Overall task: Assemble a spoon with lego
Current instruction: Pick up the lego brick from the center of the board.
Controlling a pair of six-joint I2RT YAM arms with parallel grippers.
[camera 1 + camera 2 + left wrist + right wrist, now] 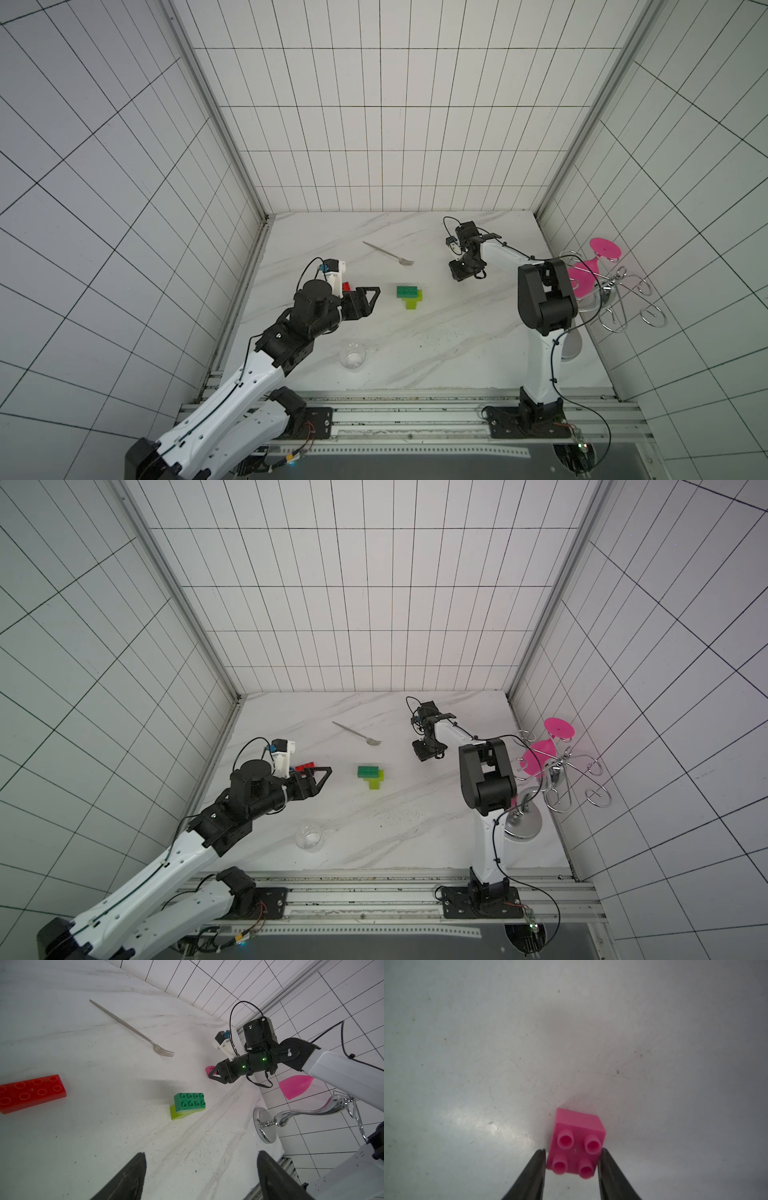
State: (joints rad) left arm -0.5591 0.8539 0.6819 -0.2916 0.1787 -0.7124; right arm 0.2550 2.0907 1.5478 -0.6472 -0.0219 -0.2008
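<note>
light: we see even, cool brightness | shadow: soft, beside green brick (pixel 190 1101) | glare: table (pixel 477 1126) patch | edges: wall tiles (pixel 104 166) bow — we note

Red brick (pixel 31 1093) – cut by frame edge; pink brick (pixel 209 1068) – half hidden behind right claw (pixel 213 1075).

Between the right gripper's (pixel 573 1150) black fingers (pixel 529 1174) there's a bright pink brick (pixel 577 1126). Out beyond the left gripper's (pixel 201 1153) dark fingertips (pixel 133 1167) I see a red brick (pixel 31 1093), a dark green brick (pixel 190 1101) on a lime green brick (pixel 176 1113), and a silver fork (pixel 133 1028). The table (pixel 83 1147) is white marble with grey veins, and the walls (pixel 374 124) are white tile with dark lines.
</note>
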